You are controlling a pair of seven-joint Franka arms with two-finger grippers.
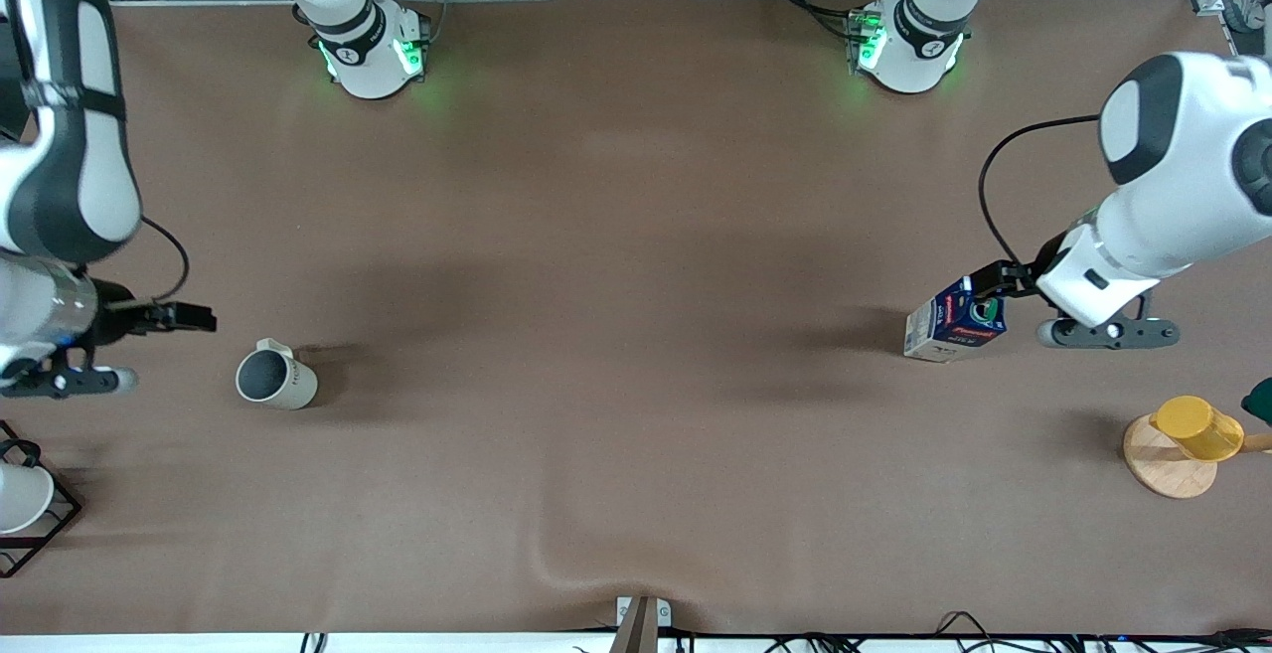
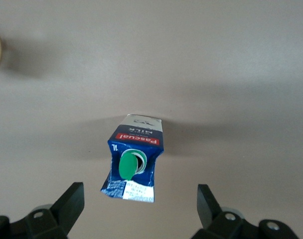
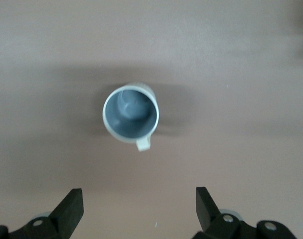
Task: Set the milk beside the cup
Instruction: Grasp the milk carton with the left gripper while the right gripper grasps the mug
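- Table (image 1: 636, 236): brown cloth, w/ a low wrinkle at the edge nearest the front camera.
- Left gripper (image 1: 994, 283): hung well above the milk at the left arm's end of the table; fingers (image 2: 72, 199) stood wide apart, holding nothing, carton top between them in the wrist view.
- Right gripper (image 1: 194, 316): was beside the cup at the right arm's end, jaws wide, empty; arm was moving.
- Milk (image 1: 952, 323): gable-top carton, upright, blue top w/ green cap (image 2: 126, 166), red band, white lower sides. Stood well apart from the cup, i.e. nearly the table's length to travel. Judged light, thin card: walls probably give under a hard squeeze, coating likely a bit slick. Best hold approx. across the flat side walls below the gable, not on the sloped top or cap. Cap was on; contents not visible.
- Cup (image 1: 275, 379): white mug, grey inside, small handle (image 3: 143, 144); upright, empty. Judged rigid, chip-prone.
- Yellow cup (image 1: 1197, 427): on a wooden base (image 1: 1158, 464), nearer the front camera than the milk; inside not visible.
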